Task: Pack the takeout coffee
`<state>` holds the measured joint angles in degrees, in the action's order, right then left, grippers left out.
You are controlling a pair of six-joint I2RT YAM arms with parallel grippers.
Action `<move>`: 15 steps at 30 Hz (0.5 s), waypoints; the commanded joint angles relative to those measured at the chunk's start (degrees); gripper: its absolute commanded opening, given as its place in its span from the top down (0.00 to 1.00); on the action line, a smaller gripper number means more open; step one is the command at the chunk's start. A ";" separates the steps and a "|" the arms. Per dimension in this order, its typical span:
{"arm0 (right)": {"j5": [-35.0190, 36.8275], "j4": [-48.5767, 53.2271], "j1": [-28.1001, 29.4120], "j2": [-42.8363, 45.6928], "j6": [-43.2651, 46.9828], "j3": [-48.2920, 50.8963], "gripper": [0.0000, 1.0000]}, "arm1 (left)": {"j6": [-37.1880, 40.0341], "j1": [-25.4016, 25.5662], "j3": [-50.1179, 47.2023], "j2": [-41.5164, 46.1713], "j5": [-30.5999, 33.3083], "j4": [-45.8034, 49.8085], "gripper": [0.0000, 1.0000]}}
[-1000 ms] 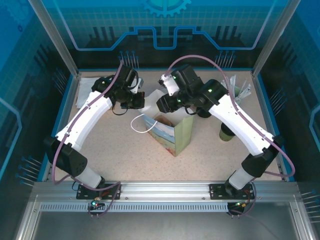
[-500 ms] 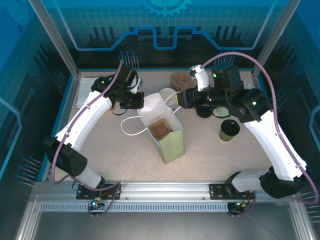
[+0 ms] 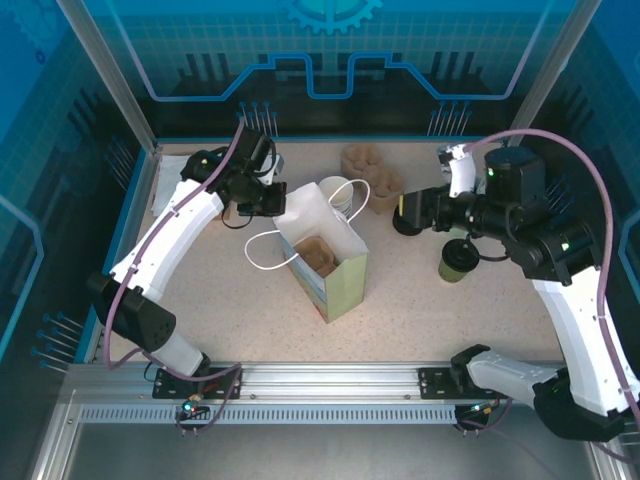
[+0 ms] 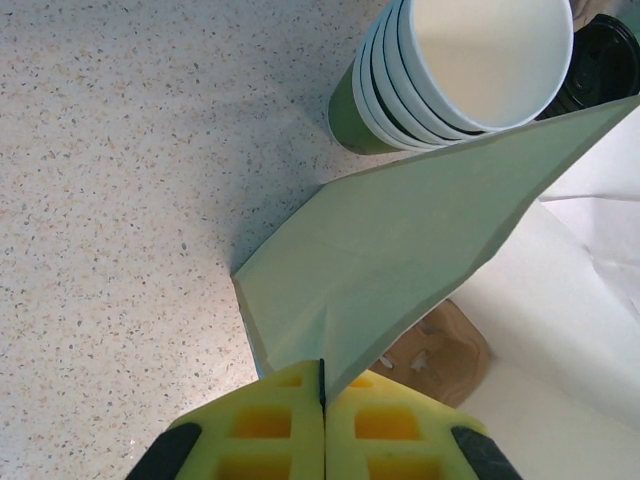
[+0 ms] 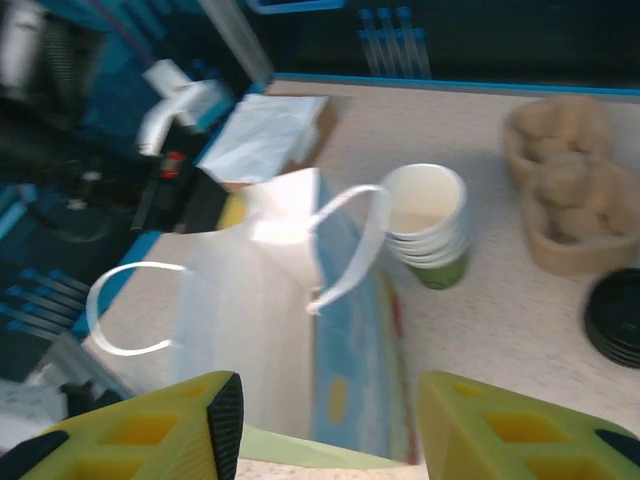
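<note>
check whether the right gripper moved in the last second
Yes. In the top view the right gripper swung rightward off the paper bag, toward the takeout coffee, which stayed put.

Blue translucent panels (image 3: 330, 40) wall a speckled beige table (image 3: 250, 310); aluminium posts (image 3: 105, 70) rise at its far corners, a rail (image 3: 330, 378) lines its near edge.

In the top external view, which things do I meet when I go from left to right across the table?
The left gripper, shut on the bag's edge → paper bag → black lid → takeout coffee. The cup stack and brown carriers overlap the bag sideways, so I leave them out.
</note>
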<state>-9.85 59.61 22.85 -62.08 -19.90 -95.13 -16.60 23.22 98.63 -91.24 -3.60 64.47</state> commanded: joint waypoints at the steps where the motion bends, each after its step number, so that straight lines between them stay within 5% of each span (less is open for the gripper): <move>1: 6.08 5.07 -4.21 1.15 1.99 2.35 0.47 | -0.11 0.42 2.43 -0.68 0.78 1.89 0.91; 15: 9.19 10.67 -23.20 1.20 8.62 12.86 0.15 | 2.18 0.21 7.46 -0.80 3.44 5.67 0.47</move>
<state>-1.52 66.48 1.78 -60.05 -14.31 -83.24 -15.40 23.22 103.50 -91.88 -1.80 67.37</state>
